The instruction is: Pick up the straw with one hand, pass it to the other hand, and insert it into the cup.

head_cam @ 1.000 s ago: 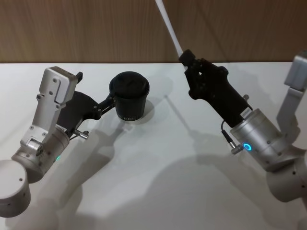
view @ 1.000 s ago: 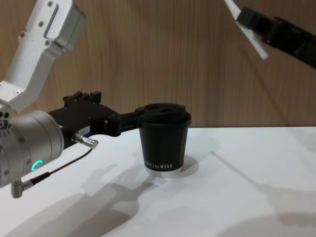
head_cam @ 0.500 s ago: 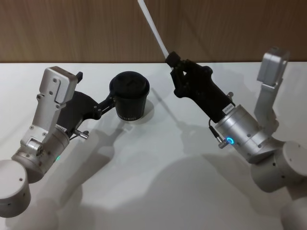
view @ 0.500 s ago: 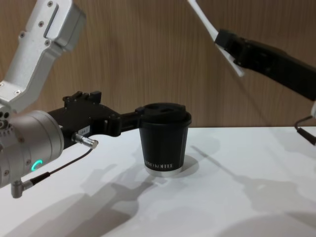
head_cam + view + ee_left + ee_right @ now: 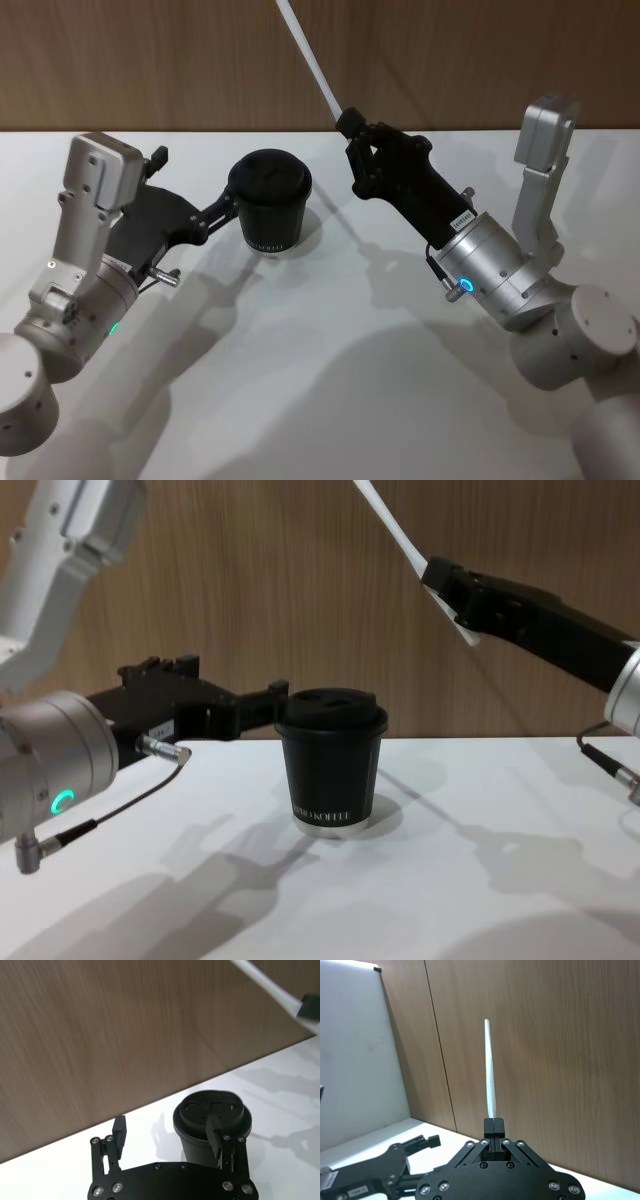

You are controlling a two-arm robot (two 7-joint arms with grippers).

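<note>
Jaws of right gripper are clamped on straw near its lower end; straw is held tilted in the air, above table's back edge, right of cup. Cup is stood upright by back edge. Low over table, left gripper is seen with jaws spread apart, one fingertip at cup's left side.
</note>
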